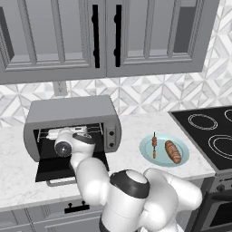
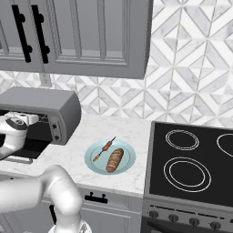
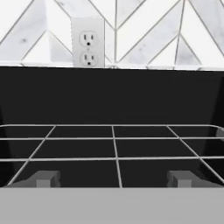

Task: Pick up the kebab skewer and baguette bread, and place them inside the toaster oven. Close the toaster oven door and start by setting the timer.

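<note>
- While the toaster oven (image 1: 72, 118) sat at the left of the marble counter (image 1: 131, 129) with its door (image 1: 56, 168) dropped open, the arm's hand reached into the dark cavity.
- Seen from the hand view, the gripper (image 3: 114, 178) stood wide, its two grey tips far apart and nothing between them, hovering just above the wire rack (image 3: 114, 146).
- Behind the oven, a wall outlet (image 3: 88, 42) showed on the patterned tile.
- Right of the oven, well apart from the gripper, a light blue plate (image 1: 148, 153) lay on the counter.
- On that plate the kebab skewer (image 1: 154, 144) lay at the left side, and the baguette bread (image 1: 172, 151) lay just beside it to the right.
- Farther right stood the black cooktop (image 1: 209, 131), near the plate's edge.
</note>
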